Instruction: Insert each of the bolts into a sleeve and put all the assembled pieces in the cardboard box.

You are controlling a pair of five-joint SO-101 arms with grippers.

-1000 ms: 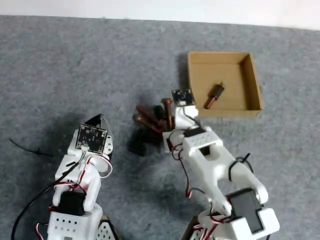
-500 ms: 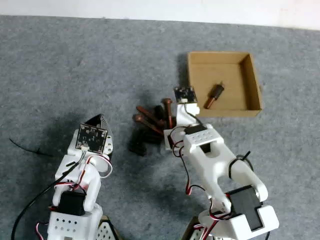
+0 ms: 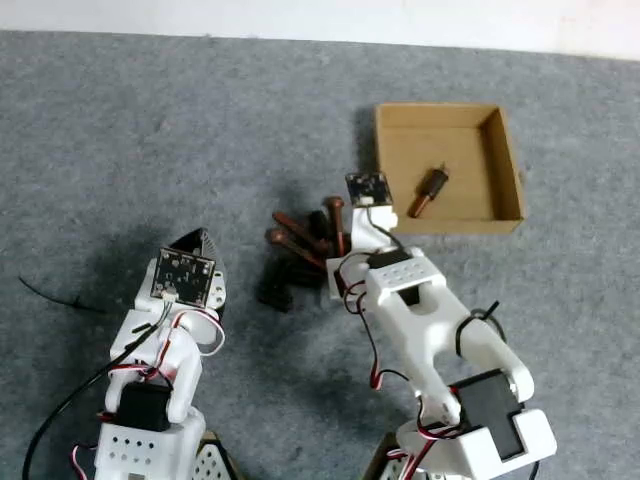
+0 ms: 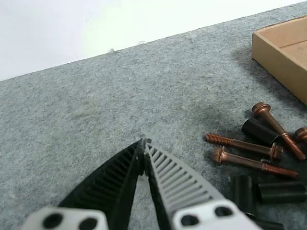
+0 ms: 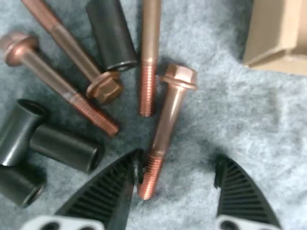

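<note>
Bolt: I see a copper bolt (image 5: 165, 129) with a flanged hex head, lying on grey felt (image 3: 150, 120) beside black sleeves (image 5: 64, 147).
Bolt to gripper: its threaded tip is just beside one finger of my spread right gripper (image 5: 178, 158).
Box: the cardboard box (image 3: 450, 226) nearby holds one assembled piece (image 3: 430, 190).
Right arm: stretched forward over the pile.
Left gripper (image 4: 144, 143): pressed together, well apart from the pile.

Bolts (image 5: 170, 115) are rendered copper-brown w/ metallic sheen; sleeves (image 5: 67, 148) are seen matte black. Cardboard box (image 3: 400, 140) is coloured tan. Table cover (image 3: 150, 130) is mottled grey. Left gripper (image 4: 144, 143) & right gripper (image 5: 178, 160) are shown black, ribbed inside. Arm shells (image 3: 420, 322) are finished white; wires (image 3: 370, 350) are seen red, black, white.
</note>
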